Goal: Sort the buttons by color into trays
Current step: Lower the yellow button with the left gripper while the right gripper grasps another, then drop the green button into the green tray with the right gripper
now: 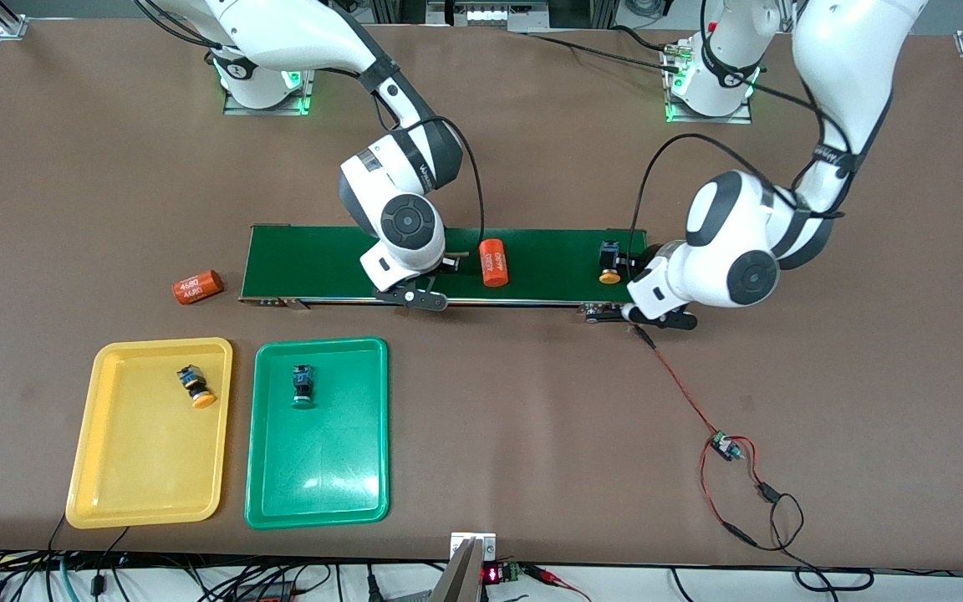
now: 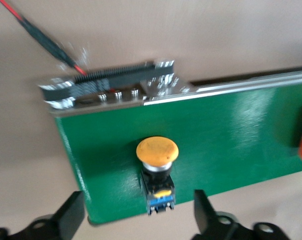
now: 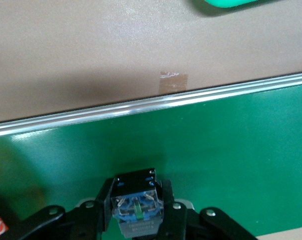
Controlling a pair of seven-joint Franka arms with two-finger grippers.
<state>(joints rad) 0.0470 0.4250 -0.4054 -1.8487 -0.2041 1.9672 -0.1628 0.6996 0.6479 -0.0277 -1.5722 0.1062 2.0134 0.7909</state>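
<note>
- Our right claw [image 3: 136,212] pinches a button [image 3: 136,202] on the belt [image 1: 532,251].
- Our left claw [image 2: 138,217] gapes around the orange button [image 2: 157,152].
- Yellow tray [image 1: 114,468] and green tray [image 1: 339,477] hold one button each; two remain.

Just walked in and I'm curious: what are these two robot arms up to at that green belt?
They are sorting buttons by color. One orange button lies in the yellow tray, one green button in the green tray. Over the belt, the right gripper is closed on a button body. The left gripper is open around another orange button on the belt's end. An orange cylinder lies on the belt too.
</note>
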